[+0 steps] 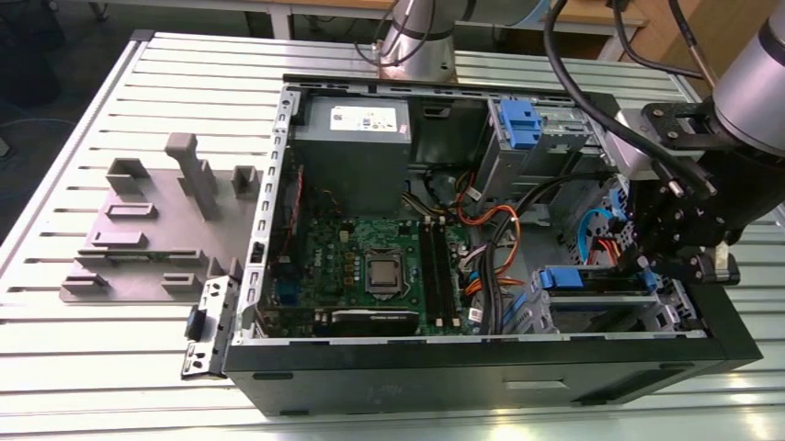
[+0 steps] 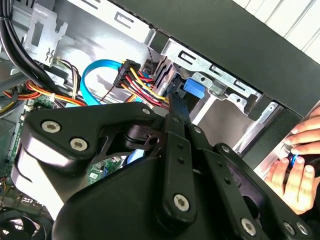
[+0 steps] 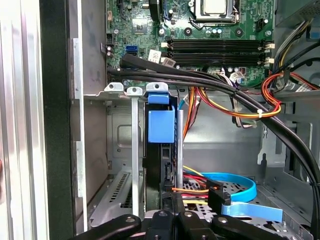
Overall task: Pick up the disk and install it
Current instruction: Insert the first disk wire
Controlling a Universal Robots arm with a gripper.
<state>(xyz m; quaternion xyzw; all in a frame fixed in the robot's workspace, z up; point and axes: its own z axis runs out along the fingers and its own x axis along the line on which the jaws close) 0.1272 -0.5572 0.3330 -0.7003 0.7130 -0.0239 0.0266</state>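
- The disk [image 3: 161, 125] stands on edge in the grey drive bay [image 3: 117, 145], at the computer case's [image 1: 491, 367] corner beside the motherboard [image 1: 368, 266].
- I judge it stiff, fairly heavy and fragile; its blue tab [image 2: 193, 88] or rails offer a hold.
- The gripper [image 1: 668, 257] hangs over the bay; its jaws are shut.
- A person's hand [image 2: 295, 167] rests outside the case.

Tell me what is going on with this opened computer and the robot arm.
A robot arm has its gripper lowered into the open computer case, at the drive bay on the exterior view's right. In the first wrist view, the disk, with its blue end tab, stands on edge in a slot of the grey drive bay, in line with the gripper. Coloured power cables run close by. In the second wrist view, a person's hand rests at the outer edge of the case.
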